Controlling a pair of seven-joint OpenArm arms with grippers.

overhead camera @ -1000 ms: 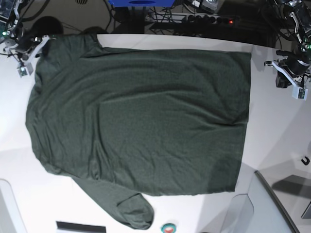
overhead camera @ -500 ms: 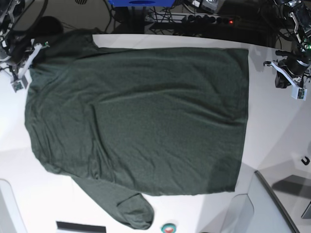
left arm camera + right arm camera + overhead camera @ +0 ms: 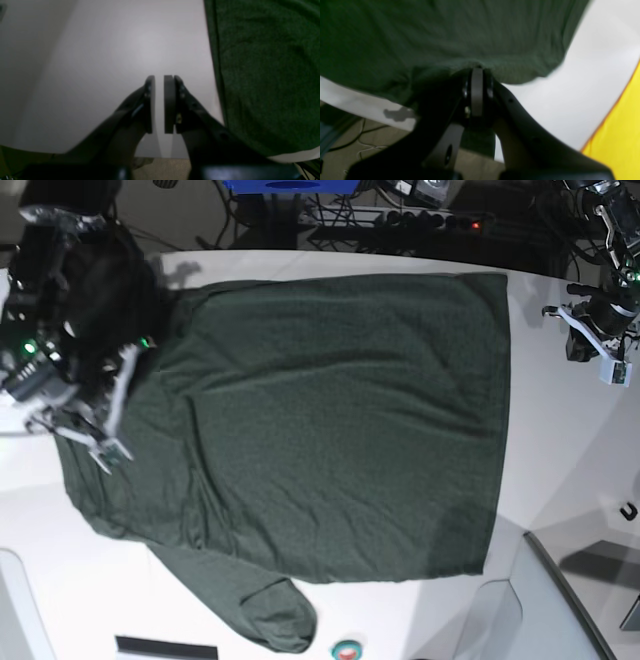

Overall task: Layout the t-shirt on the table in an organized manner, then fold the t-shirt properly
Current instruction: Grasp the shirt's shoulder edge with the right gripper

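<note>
The dark green t-shirt (image 3: 320, 420) lies spread on the white table (image 3: 570, 480), with one sleeve trailing toward the front edge. Its far-left corner is lifted and drawn inward over the body. My right gripper (image 3: 105, 450) hovers over the shirt's left side. In the right wrist view this gripper (image 3: 477, 71) is shut on a pinch of the t-shirt (image 3: 445, 32). My left gripper (image 3: 610, 365) hangs over bare table beyond the shirt's right hem. The left wrist view shows the left gripper (image 3: 159, 80) with a narrow gap between its pads, holding nothing, beside the t-shirt's hem (image 3: 270, 75).
Cables and a power strip (image 3: 420, 220) run behind the table's far edge. A grey tray (image 3: 560, 600) sits at the front right. A small round red-and-green object (image 3: 347, 648) lies at the front edge. A yellow surface (image 3: 620, 130) borders the table in the right wrist view.
My right gripper closed on the shirt's far-left corner, then swung inward and forward over the shirt, dragging that corner with it. The left arm stayed still.
</note>
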